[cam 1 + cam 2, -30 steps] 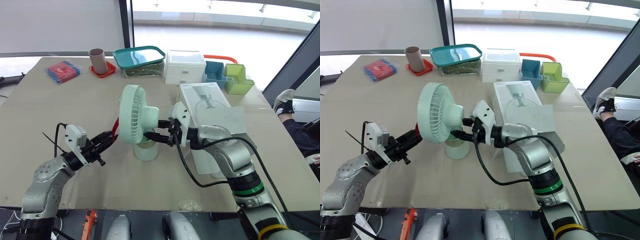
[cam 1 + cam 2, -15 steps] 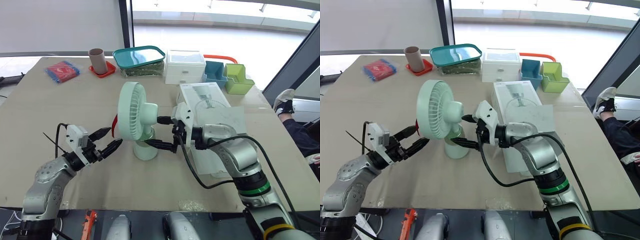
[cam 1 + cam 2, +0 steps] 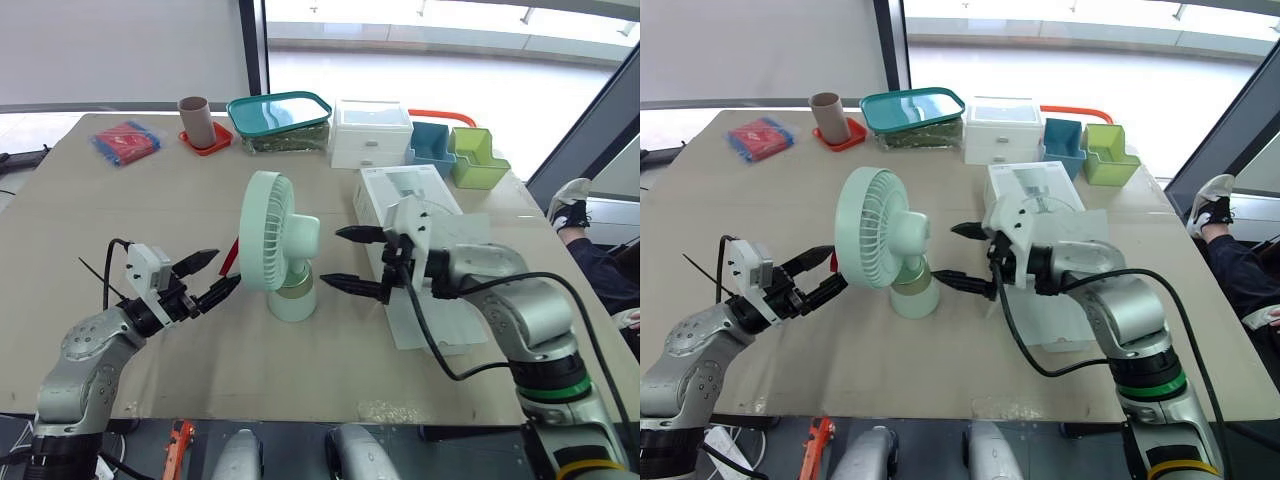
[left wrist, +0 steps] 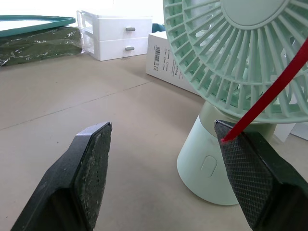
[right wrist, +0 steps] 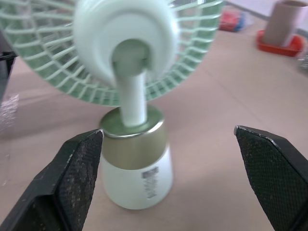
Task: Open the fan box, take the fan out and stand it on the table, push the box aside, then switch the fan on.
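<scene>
Job half done: fan (image 3: 275, 240) is out and stands on the surface (image 3: 150, 220).
The left tool (image 3: 224, 270) and right tool (image 3: 332, 256) are on each side of it, wide open, holding nothing. The box (image 3: 400, 185) lies just beside it; pushing it away and switching on seem left to do.

The left arm (image 3: 85, 350) comes up from 7 o'clock in the head view, with the elbow bent and the forearm reaching toward 2 o'clock. The left gripper (image 3: 226, 268) sits left of centre, its two black fingers spread wide and their tips aimed toward 2 o'clock. In the left wrist view its textured pads (image 4: 94, 163) stand well apart. The right arm (image 3: 535, 330) rises from 5 o'clock and bends at the elbow, with the forearm lying toward 9 o'clock. The right gripper (image 3: 331, 256) is near centre, its fingers (image 5: 77, 173) splayed one above the other with the tips toward 9 o'clock. The two grippers face each other, well apart.
</scene>
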